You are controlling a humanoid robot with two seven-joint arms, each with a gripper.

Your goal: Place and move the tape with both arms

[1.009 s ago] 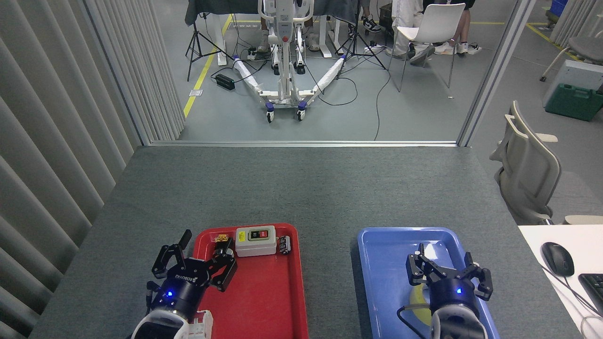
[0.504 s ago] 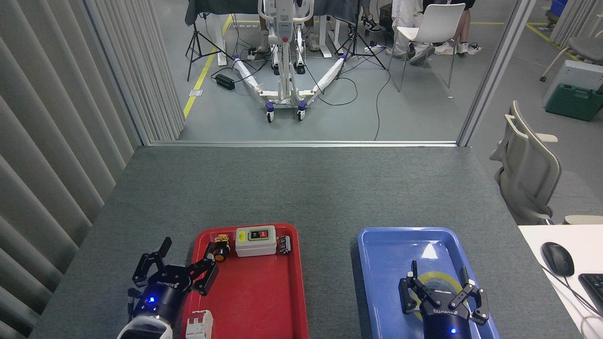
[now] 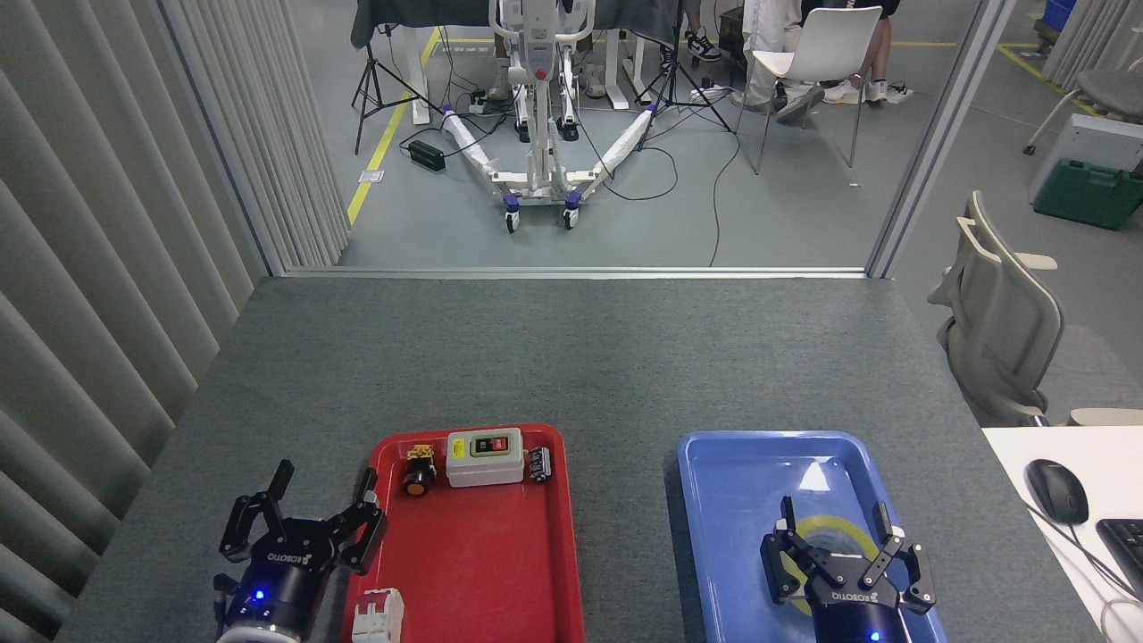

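Note:
The tape (image 3: 844, 522), a yellow roll with a pale core, lies flat in the blue tray (image 3: 732, 500) at the right. My right gripper (image 3: 832, 518) hovers over the roll's near side, open, one finger on each side of the ring; I cannot tell whether they touch it. My left gripper (image 3: 326, 487) stands open and holds nothing, at the left rim of the red tray (image 3: 500, 554), mostly over the grey table.
The red tray holds a white switch box (image 3: 485, 456), an orange push button (image 3: 415, 482), a small dark part (image 3: 538, 464) and a white breaker block (image 3: 377, 616). A white desk with a mouse (image 3: 1056, 490) adjoins the right edge. Slatted panels line the left.
My left gripper has drawn back and to the left, off the red tray's parts. My right gripper pulled back toward me, uncovering the tape's ring, then held nearly still.

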